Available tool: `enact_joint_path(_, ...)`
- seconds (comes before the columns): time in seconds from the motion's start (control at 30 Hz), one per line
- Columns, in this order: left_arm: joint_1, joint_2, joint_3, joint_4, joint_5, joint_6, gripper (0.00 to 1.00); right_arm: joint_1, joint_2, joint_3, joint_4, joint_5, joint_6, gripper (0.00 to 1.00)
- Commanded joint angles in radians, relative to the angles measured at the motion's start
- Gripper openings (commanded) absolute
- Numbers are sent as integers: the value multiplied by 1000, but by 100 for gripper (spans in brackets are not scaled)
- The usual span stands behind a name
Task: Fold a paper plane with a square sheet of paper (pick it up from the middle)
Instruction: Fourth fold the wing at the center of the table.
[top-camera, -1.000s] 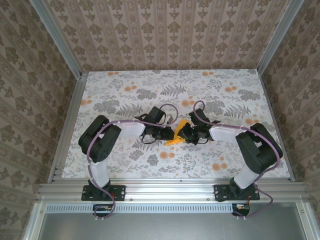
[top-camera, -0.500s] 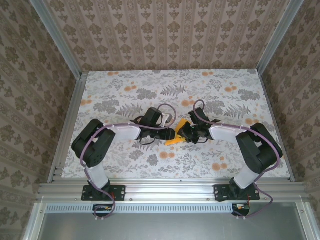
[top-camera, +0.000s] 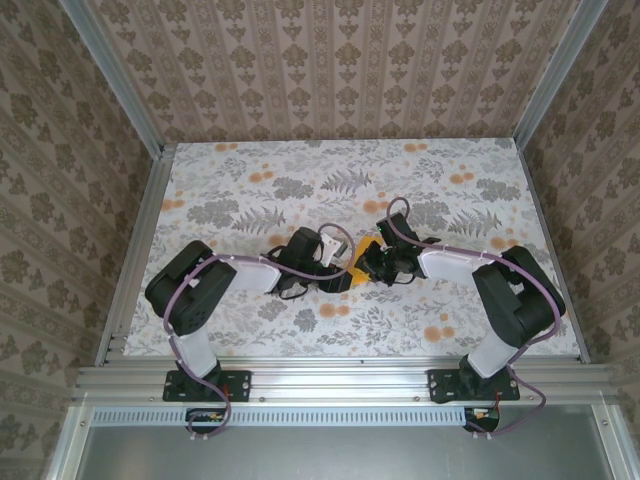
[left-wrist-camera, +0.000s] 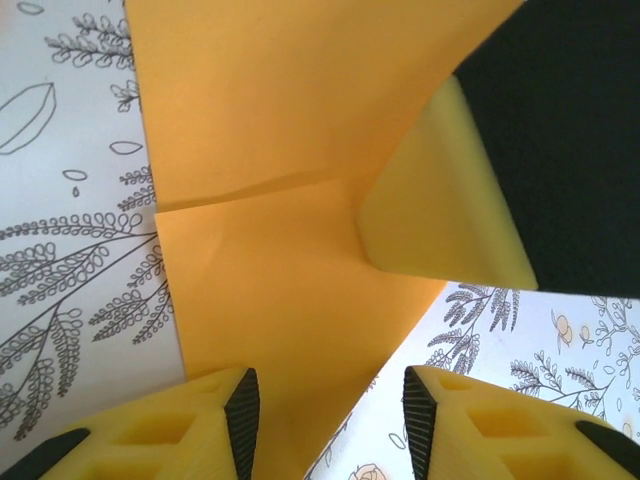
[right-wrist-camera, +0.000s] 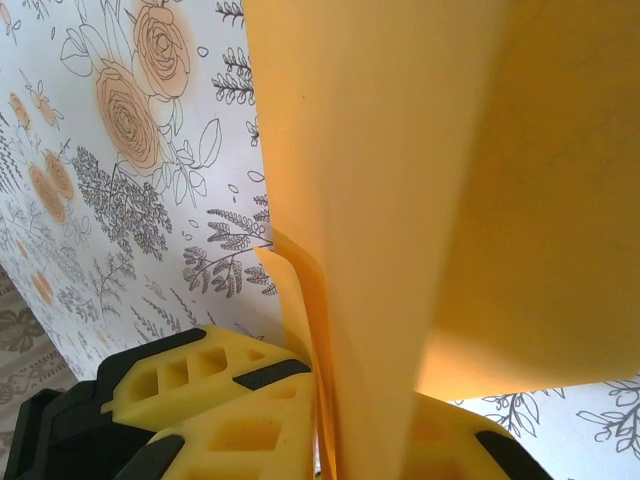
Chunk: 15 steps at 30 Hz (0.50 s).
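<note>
Two arms reach from the near rail (top-camera: 340, 380) toward the middle of the table, and their grippers meet there almost nose to nose. You hold the orange-yellow paper (left-wrist-camera: 280, 200) in the right gripper (right-wrist-camera: 330, 455). Its yellow fingers (right-wrist-camera: 210, 400) are nearly closed on a folded edge, and the sheet rises away from them. The left gripper (left-wrist-camera: 330, 405) is spread wide and grips nothing. The paper's lower corner hangs down into the gap between its jaws, and a faint crease crosses the sheet just beyond.

From above, the paper shows as a short strip running roughly near to far between the two grippers. Both are equally close, so the left one probably only needs to close on it.

Beneath lies a white tablecloth (top-camera: 300, 170) printed with grey leaves and orange flowers. Beige patterned walls (top-camera: 340, 70) enclose three sides.
</note>
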<state>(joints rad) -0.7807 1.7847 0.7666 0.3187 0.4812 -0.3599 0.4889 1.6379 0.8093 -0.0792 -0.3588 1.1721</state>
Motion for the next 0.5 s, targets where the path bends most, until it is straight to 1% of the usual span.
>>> enact_joint_path(0.0, -10, -2, -26, 71, -43, 81, 47, 4, -1, 31, -24, 22, 33, 14)
enact_joint_path(0.13, -27, -2, -30, 69, -60, 125, 48, 4, -2, 35, -29, 25, 48, 13)
enact_joint_path(0.3, -53, -4, -29, 63, -140, 180, 47, 4, -7, 33, -22, 23, 77, 12)
enact_joint_path(0.47, -78, -19, -64, 132, -207, 235, 47, -1, -20, 22, -16, 24, 102, 9)
